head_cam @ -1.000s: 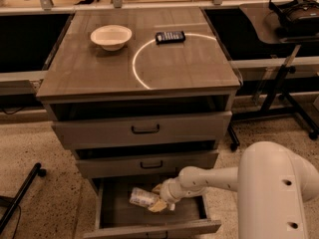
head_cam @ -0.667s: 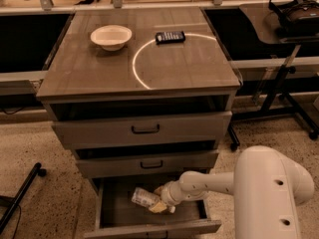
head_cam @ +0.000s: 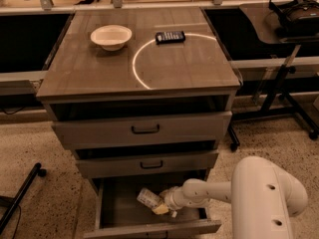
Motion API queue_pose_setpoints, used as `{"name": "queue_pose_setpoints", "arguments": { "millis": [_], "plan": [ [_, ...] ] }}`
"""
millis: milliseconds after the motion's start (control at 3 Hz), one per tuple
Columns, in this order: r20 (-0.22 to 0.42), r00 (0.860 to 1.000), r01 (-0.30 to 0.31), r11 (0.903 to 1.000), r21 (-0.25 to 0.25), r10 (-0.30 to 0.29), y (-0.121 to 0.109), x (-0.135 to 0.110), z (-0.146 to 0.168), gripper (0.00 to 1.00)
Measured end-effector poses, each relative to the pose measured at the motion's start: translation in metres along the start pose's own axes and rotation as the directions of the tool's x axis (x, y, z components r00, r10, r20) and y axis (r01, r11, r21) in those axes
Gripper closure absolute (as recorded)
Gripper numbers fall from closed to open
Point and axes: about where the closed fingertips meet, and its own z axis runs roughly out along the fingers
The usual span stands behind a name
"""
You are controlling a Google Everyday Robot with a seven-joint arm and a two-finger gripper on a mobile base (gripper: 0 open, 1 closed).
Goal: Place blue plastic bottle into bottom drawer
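The bottom drawer (head_cam: 119,222) of the grey-brown cabinet stands pulled open. The blue plastic bottle (head_cam: 148,198), clear with a pale label, lies tilted inside it near the middle, low over the wood floor. My gripper (head_cam: 162,206) reaches into the drawer from the right on the white arm (head_cam: 214,190) and sits at the bottle's right end, in contact with it. The bottle's cap end is hidden behind the gripper.
The two upper drawers (head_cam: 144,129) with dark handles are slightly open above the arm. On the cabinet top lie a white bowl (head_cam: 111,36) and a dark phone-like device (head_cam: 170,36). A black stand leg (head_cam: 22,195) lies on the floor at left, a desk frame (head_cam: 281,78) at right.
The arm has drawn slightly left and deeper into the drawer; the bottle has been lowered with it.
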Motion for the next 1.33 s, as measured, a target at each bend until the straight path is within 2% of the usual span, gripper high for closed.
{"name": "queue_pose_setpoints", "arguments": {
  "millis": [667,1000,1333],
  "plan": [
    [0.007,0.996,-0.088,0.9953,0.041,0.088,-0.029,0.029,-0.001,0.28],
    [0.002,0.994,-0.11,0.9922,0.059,0.11,-0.041,0.038,-0.005,0.06],
    [0.028,0.992,-0.125,0.989,0.079,0.123,-0.048,0.043,-0.028,0.0]
  ]
}}
